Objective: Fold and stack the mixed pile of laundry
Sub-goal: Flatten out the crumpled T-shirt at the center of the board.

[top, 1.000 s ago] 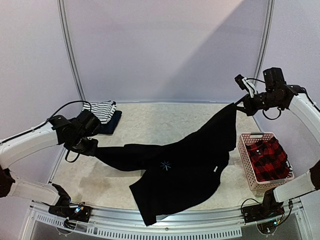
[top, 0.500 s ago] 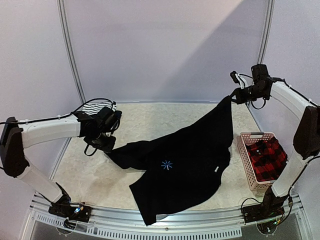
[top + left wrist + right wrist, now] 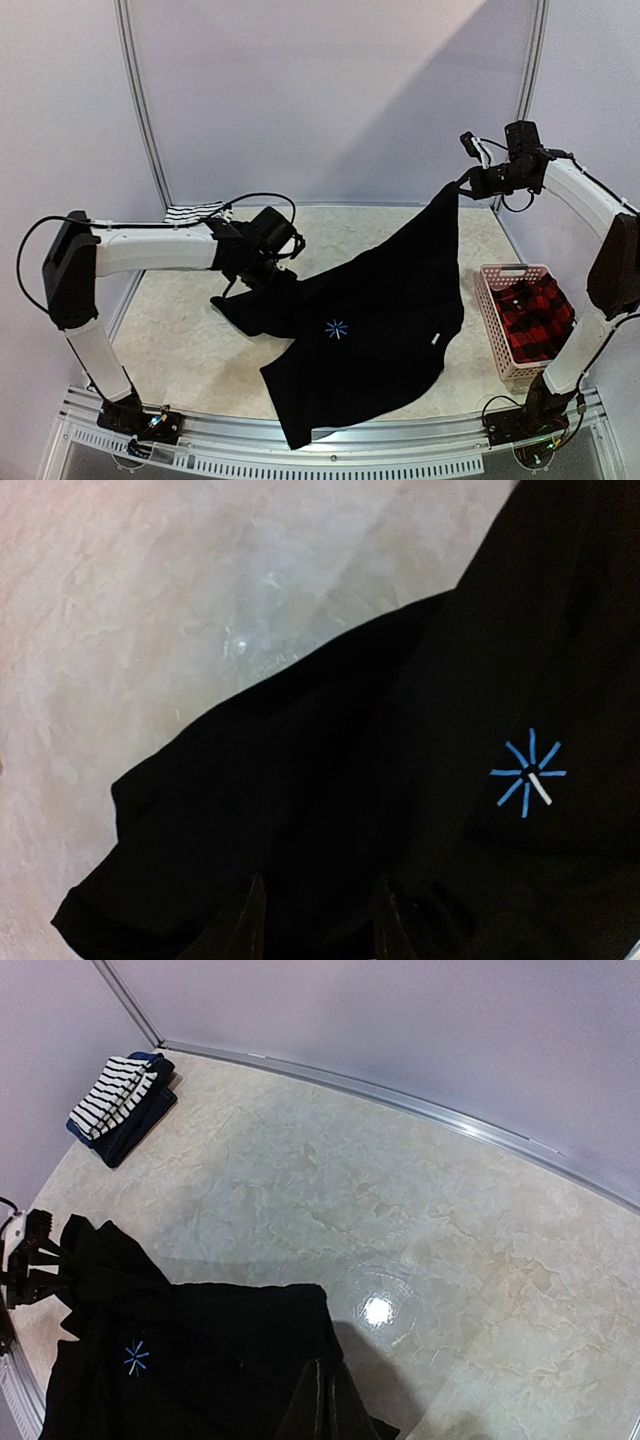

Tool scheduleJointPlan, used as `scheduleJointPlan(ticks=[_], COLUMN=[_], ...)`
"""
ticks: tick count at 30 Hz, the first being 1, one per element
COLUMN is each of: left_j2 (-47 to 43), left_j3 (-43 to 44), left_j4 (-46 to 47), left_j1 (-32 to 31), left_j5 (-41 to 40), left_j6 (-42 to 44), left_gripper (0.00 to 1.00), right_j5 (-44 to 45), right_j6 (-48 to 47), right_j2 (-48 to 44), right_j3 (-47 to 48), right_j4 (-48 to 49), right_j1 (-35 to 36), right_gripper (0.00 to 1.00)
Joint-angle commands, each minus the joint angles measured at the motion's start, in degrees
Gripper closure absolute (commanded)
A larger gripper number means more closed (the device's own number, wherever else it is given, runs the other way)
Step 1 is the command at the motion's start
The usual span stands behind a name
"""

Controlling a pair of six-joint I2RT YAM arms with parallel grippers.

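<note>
Left of the pink basket, the big black shirt sprawls over the surface with its blue star facing up. One corner is pinched tight in the right fingers, high above and behind the basket, so the cloth hangs from there like a tent. It looks light, limp and floppy. I'd expect it to sag and slide on that smooth top, so the corners, shoulders or hem are the places to take it, not the loose middle. The left fingers stand partly apart over the bunched sleeve on the side away from the basket. They seem to grip nothing, though black on black makes that hard to swear to.

A second ago that arm was far out from the basket, pulling the sleeve taut. Now it has swung in toward the star, the fingers have parted and the sleeve lies crumpled. The right arm has drawn back a little
</note>
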Motion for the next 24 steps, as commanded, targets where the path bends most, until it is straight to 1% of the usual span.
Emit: scheduleJointPlan(ticks=[1, 5, 7, 12, 14, 16, 19, 22, 24], left_j2=[3.01, 2.77, 1.02, -11.58, -15.20, -16.96, -17.85, -19.49, -20.46], left_j3=[1.76, -2.11, -6.13, -18.75, -23.45, -26.33, -24.31, -17.15, -13.13], left_j4=[-5.45, -8.42, -9.15, -7.31, -5.49, -4.99, -10.14, -16.23, -19.23], left_j1=[-0.70, -0.70, -0.97, -5.59, -6.56, -6.66, -6.54, -5.78, -3.85], left_j5=[-1.42, -1.29, 0.93, 0.96, 2.62, 3.05, -0.26, -5.55, -7.19], left_j6=[1.62, -1.31, -4.54, -14.88, -18.26, -19.66, -18.54, -15.72, -13.54], left_gripper=[0.61, 0.61, 0.62, 0.63, 0.63, 0.64, 0.64, 0.64, 0.64], right_j5=[-1.69, -1.09, -1.07, -0.95, -1.31, -1.73, -2.11, -2.51, -2.65], right_j6=[-0.43, -1.00, -1.14, -1.24, -1.29, -1.32, -1.47, -1.89, -2.10], right_j2=[-1.56, -2.10, -2.14, -2.03, -1.77, -1.39, -1.02, -1.39, -1.88], right_j3=[-1.69, -2.73, -3.17, -3.95, -4.11, -4.20, -4.22, -4.67, -5.38], right_j4=[-0.52, -0.11, 0.20, 1.15, 1.43, 1.46, 1.34, 1.27, 1.64], right_j1=[0.01, -0.01, 0.04, 0.01, 0.01, 0.01, -0.01, -0.01, -0.01], right_gripper=[1.00, 1.00, 1.00, 1.00, 1.00, 1.00, 1.00, 1.00, 1.00])
